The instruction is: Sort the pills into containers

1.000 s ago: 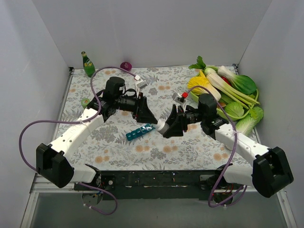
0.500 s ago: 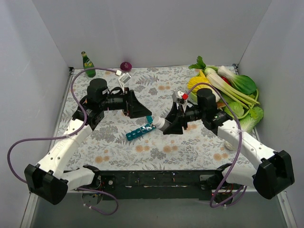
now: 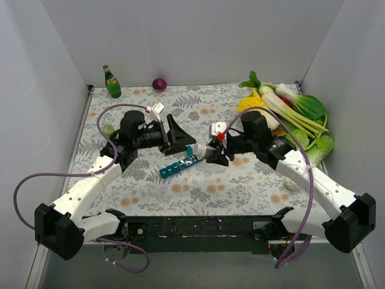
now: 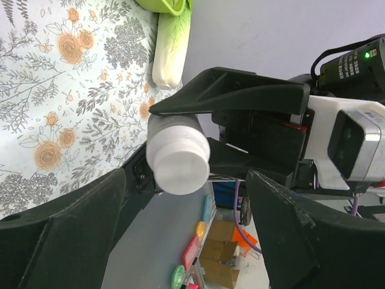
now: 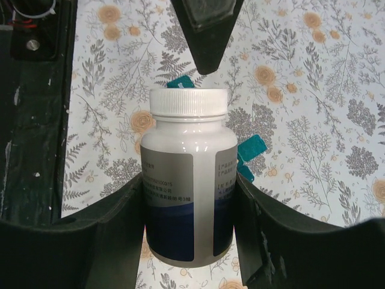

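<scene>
White-walled booth, floral worktop.

- Containers: teal strip lying slantwise at centre of top view, on the cloth, just below and left of both arms' tips. Most lids look closed; the one at the right end looks open. No loose pills visible.
- Pill bottle: white, blue label, white cap on. Right end effector grips its body, holding it roughly level above the strip's right end.
- Left end effector: spread wide, one finger each side of the cap, neither touching.
- Green bottle upper left, vegetables at right, both well apart.

Step in hand, as I read it: uncapping. Centre the left fingers on the ribbed rim, close squarely, and twist about the bottle's axis while the right holds firm. Raise the neck first, or pills may spill once the cap frees.
</scene>
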